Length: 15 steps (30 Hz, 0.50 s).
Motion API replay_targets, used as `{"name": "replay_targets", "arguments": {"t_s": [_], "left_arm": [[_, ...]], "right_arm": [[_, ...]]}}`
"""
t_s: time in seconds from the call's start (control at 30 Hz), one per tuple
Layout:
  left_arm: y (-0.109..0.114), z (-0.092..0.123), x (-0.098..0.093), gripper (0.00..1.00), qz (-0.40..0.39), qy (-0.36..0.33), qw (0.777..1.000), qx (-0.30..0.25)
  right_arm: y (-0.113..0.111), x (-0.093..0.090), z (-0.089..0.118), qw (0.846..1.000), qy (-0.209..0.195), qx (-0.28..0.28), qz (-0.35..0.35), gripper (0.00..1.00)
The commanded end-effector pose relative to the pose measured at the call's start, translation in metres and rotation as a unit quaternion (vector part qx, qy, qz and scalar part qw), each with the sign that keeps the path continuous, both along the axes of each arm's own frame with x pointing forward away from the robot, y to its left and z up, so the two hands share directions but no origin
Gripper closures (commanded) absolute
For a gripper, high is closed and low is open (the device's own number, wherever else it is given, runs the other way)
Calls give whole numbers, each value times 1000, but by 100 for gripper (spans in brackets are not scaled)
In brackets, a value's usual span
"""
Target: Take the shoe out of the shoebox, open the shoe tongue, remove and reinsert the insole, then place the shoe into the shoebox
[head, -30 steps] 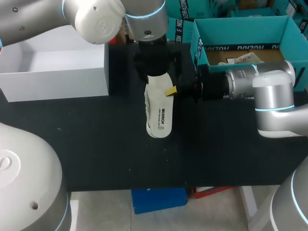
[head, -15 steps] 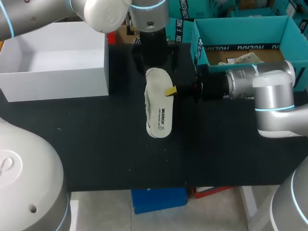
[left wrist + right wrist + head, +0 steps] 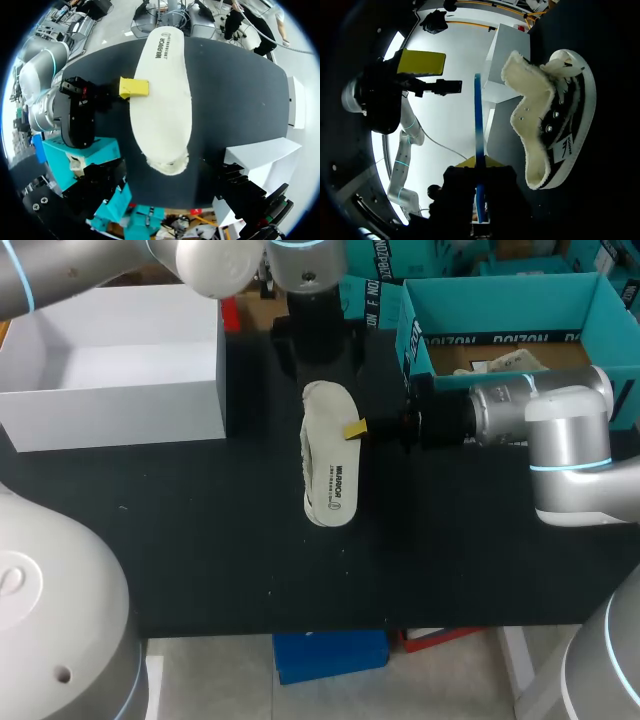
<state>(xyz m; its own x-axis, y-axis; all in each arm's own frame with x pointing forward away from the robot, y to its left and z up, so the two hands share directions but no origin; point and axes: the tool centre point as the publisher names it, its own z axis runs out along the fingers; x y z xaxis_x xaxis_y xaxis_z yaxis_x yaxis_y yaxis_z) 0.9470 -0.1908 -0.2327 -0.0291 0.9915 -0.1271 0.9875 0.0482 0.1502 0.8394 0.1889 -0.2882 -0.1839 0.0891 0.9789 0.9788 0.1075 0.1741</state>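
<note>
— One step looks done: finds the shoe (image 3: 328,465) out of the teal shoebox (image 3: 500,310), standing upright on the black tabletop (image 3: 200,540). Well apart from the shoebox, and from the white box (image 3: 110,415) too.

— So, on to the tongue?

— No, the insole is already out. Calls for putting the insole back into the fleecy opening.

— And the shoe relative to each claw?

— Puts the left claw (image 3: 315,355) above the shoe's far end, spread wide and pinching nothing; seen from its own wrist, leaves the shoe ahead of it and apart. Puts the right claw (image 3: 358,428) at the insole's edge, holding it above the shoe. Pressed nearly together on the insole.

— Risk?

— Could roll the shoe if pushed from one side only.
</note>
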Motion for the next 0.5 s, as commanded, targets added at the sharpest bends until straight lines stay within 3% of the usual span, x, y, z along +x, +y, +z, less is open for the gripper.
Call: {"name": "replay_targets", "arguments": {"t_s": [0.03, 0.27, 0.5], "left_arm": [[0, 3, 2, 0, -1, -1, 1000, -4], [-4, 6, -10, 0, -7, -1, 1000, -5], [-3, 9, -35, 0, -9, -5, 1000, 4]], "right_arm": [[1, 0, 0, 1000, 0, -1, 0, 100], [1, 0, 0, 1000, 0, -1, 0, 100], [1, 0, 0, 1000, 0, -1, 0, 100]]}}
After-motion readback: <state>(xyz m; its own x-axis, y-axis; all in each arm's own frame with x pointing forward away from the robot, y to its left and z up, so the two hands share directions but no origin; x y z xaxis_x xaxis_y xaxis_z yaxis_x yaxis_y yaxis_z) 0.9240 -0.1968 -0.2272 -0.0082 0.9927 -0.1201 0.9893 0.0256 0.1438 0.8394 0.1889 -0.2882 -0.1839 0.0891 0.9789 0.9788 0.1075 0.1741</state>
